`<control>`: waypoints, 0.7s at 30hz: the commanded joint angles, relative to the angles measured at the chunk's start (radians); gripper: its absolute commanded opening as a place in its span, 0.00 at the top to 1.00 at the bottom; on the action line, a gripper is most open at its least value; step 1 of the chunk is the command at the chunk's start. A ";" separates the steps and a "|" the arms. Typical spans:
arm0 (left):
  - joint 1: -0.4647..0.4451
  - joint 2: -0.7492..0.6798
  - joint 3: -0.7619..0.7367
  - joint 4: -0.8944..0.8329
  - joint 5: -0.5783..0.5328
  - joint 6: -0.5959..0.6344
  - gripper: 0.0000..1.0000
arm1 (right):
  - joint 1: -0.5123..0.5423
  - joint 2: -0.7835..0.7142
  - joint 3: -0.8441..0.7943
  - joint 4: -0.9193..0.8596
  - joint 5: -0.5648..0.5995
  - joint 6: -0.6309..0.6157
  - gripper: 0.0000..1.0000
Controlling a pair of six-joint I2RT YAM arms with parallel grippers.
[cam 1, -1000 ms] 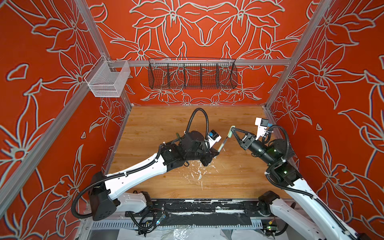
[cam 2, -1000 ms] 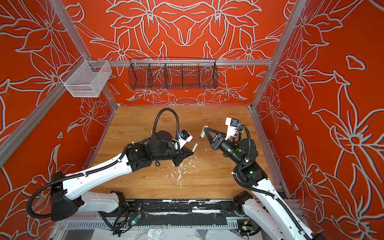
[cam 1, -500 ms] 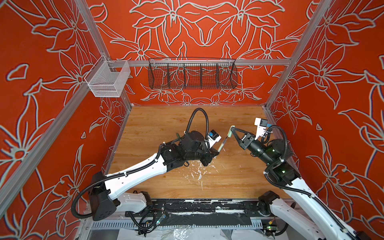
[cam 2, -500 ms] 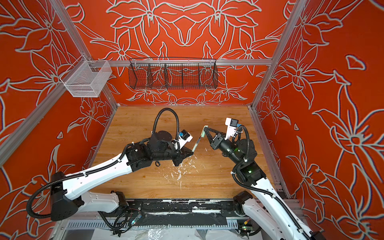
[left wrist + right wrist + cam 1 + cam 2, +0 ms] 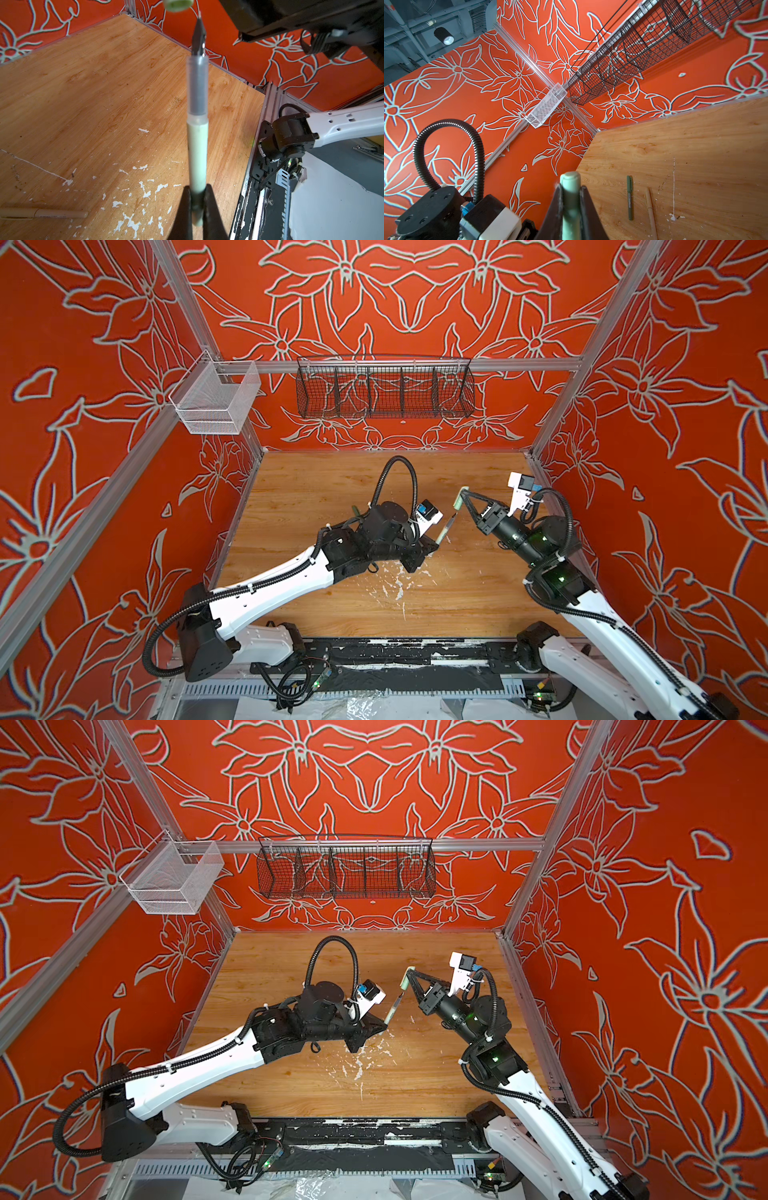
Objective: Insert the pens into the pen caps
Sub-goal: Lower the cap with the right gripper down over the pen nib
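My left gripper (image 5: 433, 544) (image 5: 381, 1026) (image 5: 197, 199) is shut on the lower end of the pale green pen (image 5: 444, 531) (image 5: 392, 1010) (image 5: 197, 145). The pen's dark tip points up at the pale green pen cap (image 5: 460, 500) (image 5: 405, 980) (image 5: 178, 3) (image 5: 570, 195). My right gripper (image 5: 465, 497) (image 5: 410, 976) (image 5: 571, 192) is shut on that cap in the air. Tip and cap mouth are close but slightly apart and offset. A dark green pen (image 5: 629, 197) and a tan pen (image 5: 651, 212) (image 5: 41, 213) lie on the wooden table; both look capped.
White paint flecks (image 5: 397, 585) mark the table (image 5: 316, 489) in front of the left gripper. A black wire basket (image 5: 384, 391) hangs on the back rail and a white mesh basket (image 5: 216, 400) on the left rail. Red flowered walls close in three sides.
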 commanded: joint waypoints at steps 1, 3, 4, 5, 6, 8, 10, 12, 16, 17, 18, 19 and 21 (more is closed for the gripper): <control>-0.007 -0.009 0.001 0.009 0.006 0.008 1.00 | 0.006 -0.037 -0.005 -0.040 0.026 -0.028 1.00; -0.007 -0.011 0.000 0.008 0.004 0.008 1.00 | 0.006 -0.050 -0.006 -0.052 0.033 -0.033 1.00; -0.007 -0.011 -0.001 0.009 0.003 0.009 1.00 | 0.006 -0.053 -0.006 -0.053 0.032 -0.032 1.00; -0.007 -0.013 -0.002 0.009 0.002 0.009 1.00 | 0.005 -0.051 -0.008 -0.055 0.029 -0.031 1.00; -0.007 -0.014 -0.003 0.009 0.001 0.009 1.00 | 0.006 -0.049 -0.006 -0.055 0.023 -0.028 1.00; -0.007 -0.016 -0.002 0.009 0.002 0.009 1.00 | 0.006 -0.037 -0.012 -0.037 0.012 -0.013 1.00; -0.007 -0.016 -0.002 0.011 0.003 0.009 1.00 | 0.007 -0.022 -0.026 0.000 0.006 0.008 1.00; -0.007 -0.015 -0.002 0.011 0.002 0.009 1.00 | 0.007 -0.007 -0.032 0.027 0.007 0.020 1.00; -0.007 -0.009 0.000 0.008 0.005 0.011 1.00 | 0.015 0.011 -0.035 0.071 0.006 0.035 1.00; -0.006 -0.007 0.002 0.004 0.005 0.011 1.00 | 0.017 0.012 -0.032 0.072 0.006 0.032 1.00; -0.007 -0.006 0.004 0.003 0.002 0.011 1.00 | 0.019 0.012 -0.030 0.070 0.006 0.031 1.00; -0.007 -0.006 0.004 0.005 0.001 0.012 1.00 | 0.021 0.012 -0.028 0.069 0.005 0.028 1.00; -0.007 -0.007 0.004 0.005 0.001 0.014 1.00 | 0.024 0.007 -0.029 0.070 0.008 0.028 1.00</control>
